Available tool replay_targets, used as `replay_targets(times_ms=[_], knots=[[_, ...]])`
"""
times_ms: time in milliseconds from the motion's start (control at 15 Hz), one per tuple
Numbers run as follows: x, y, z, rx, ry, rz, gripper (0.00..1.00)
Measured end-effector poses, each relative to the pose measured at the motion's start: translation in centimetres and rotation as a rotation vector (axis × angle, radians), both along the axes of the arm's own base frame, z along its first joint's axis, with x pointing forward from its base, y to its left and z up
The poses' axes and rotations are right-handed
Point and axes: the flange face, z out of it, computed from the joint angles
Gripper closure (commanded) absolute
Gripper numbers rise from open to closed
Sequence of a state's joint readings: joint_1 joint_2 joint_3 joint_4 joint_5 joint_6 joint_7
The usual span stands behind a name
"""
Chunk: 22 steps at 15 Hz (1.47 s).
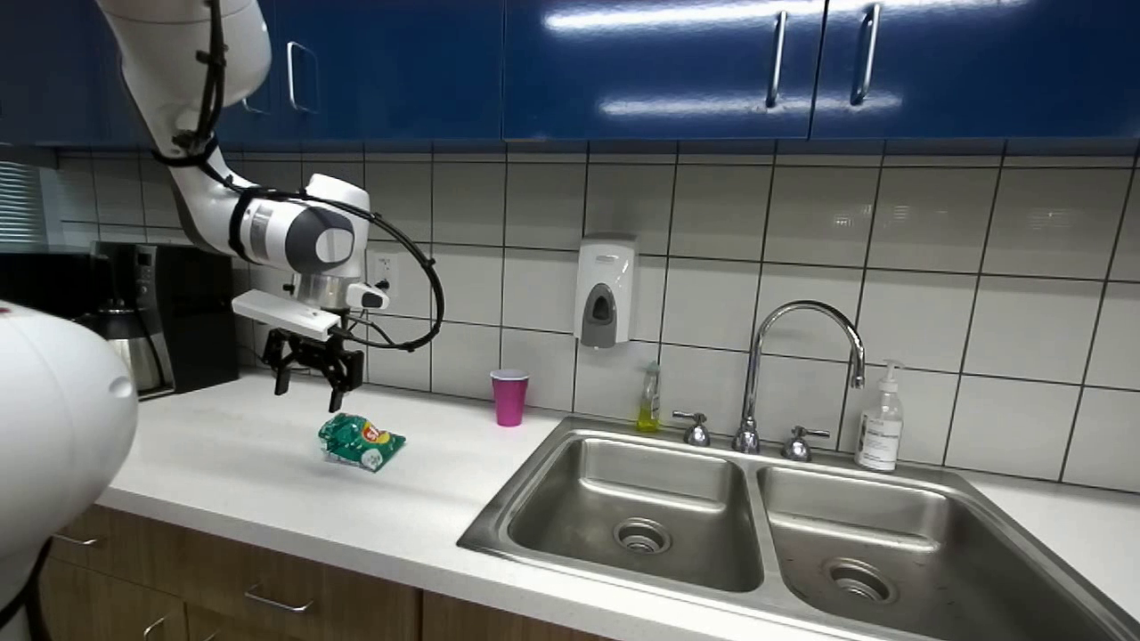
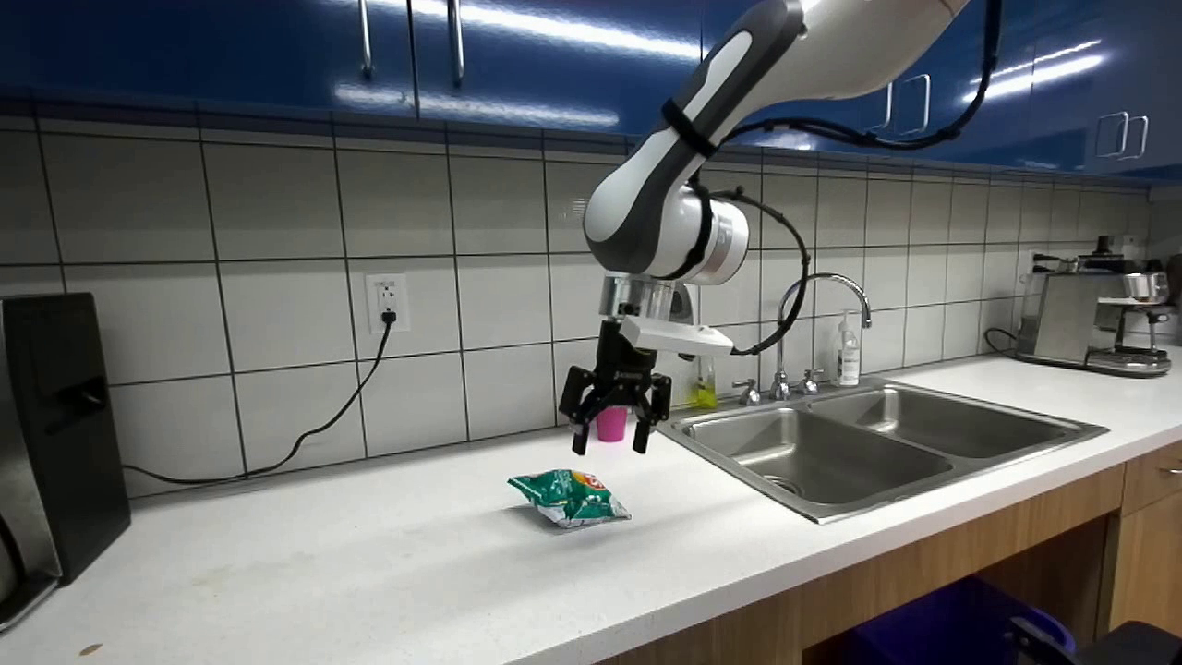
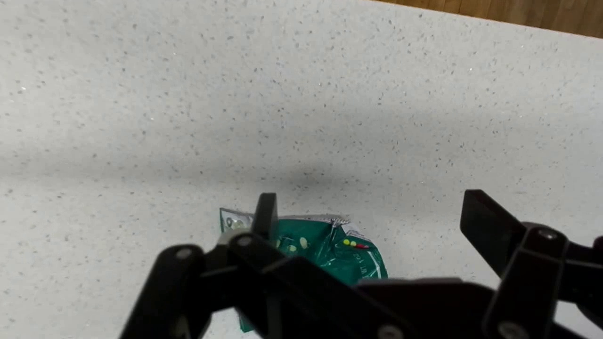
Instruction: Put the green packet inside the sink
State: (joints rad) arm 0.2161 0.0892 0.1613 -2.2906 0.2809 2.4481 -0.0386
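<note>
Before crossing the desk (image 2: pixel 369 563) to the sink (image 1: pixel 606 499), need to lower the gripper (image 2: pixel 610 449), empty and with jaws wide apart. Looks best to sidestep toward the left of the wrist view first, judging by the green packet (image 1: pixel 358 441) on the desk below, set partly behind the left jaw there rather than midway; cannot settle its long axis, with so much hidden.

The spread pincer (image 1: pixel 309 398) hangs above the green packet (image 1: pixel 359 442).
</note>
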Motion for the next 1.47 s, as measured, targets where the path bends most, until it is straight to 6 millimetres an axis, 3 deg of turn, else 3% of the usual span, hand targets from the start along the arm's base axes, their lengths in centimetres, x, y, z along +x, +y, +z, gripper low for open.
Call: replay_targets(times_ms=[267,733,1067,1467], knots=[[2.3,2.3,-2.2,-0.002,-0.022,0.04,0.0],[6.5,3.7,-5.0,-0.023,-0.056,0.085,0.0],[8.6,3.3,-6.4,-0.039,-0.071,0.09,0.0],[10.7,1.5,-7.2,-0.063,-0.084,0.071,0.0]])
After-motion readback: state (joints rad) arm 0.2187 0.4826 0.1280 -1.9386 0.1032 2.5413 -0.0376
